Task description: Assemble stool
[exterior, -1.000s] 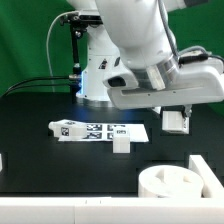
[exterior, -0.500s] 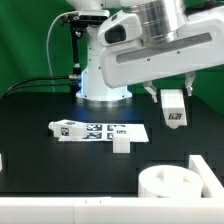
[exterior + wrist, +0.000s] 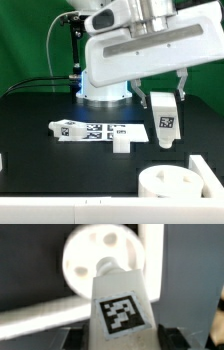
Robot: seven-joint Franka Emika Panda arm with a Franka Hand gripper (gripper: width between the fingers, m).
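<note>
Currently, gripper is clamped on stool leg. Leg hangs below gripper, clear of table, tagged face outward. Seat disc lies on table below gripper, just past leg's free end. Judge leg light, rigid, smooth plastic, likely slippery. Keep your hold on flat sides near upper end; avoid twisting loads. Second leg sits off to side, beside marker board.

The exterior view sat a little above the black table, facing the arm's base across it at middling range. The wrist view looked down, very close along the tagged stool leg, toward the round seat. Both views shared that leg and seat.
</note>
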